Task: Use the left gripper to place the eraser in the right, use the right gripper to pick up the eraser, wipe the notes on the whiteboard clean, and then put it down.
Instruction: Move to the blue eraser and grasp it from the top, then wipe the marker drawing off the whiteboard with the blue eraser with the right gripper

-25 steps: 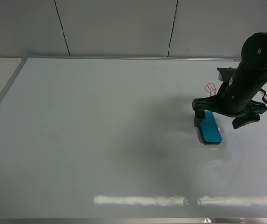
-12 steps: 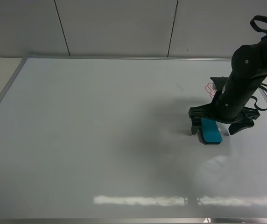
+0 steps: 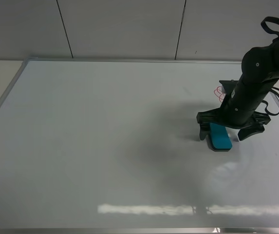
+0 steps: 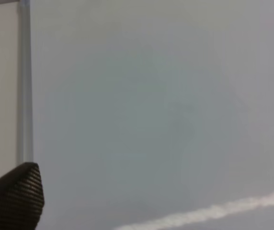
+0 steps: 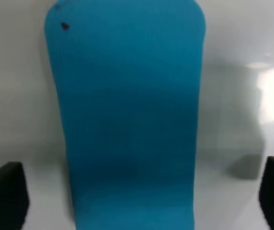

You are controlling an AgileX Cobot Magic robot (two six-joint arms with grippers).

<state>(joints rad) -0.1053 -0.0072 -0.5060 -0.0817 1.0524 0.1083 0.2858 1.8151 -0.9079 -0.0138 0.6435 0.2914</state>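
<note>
The teal-blue eraser lies flat on the whiteboard, at its right side. My right gripper is low over it and open, with one jaw on each side of the eraser's far end. In the right wrist view the eraser fills the middle, and the right gripper shows both dark fingertips apart from its sides. The red notes sit just beyond the gripper, partly hidden by the arm. My left gripper is open and empty over bare board near the frame. It is out of the exterior view.
The silver frame edges the board on all sides, and its right edge runs close to the right arm. A grey panelled wall stands behind. A bright light reflection lies near the front edge.
The right gripper has dropped and shifted slightly left, and its jaws now straddle the eraser. It has held still for the last half second. The eraser has not moved.
</note>
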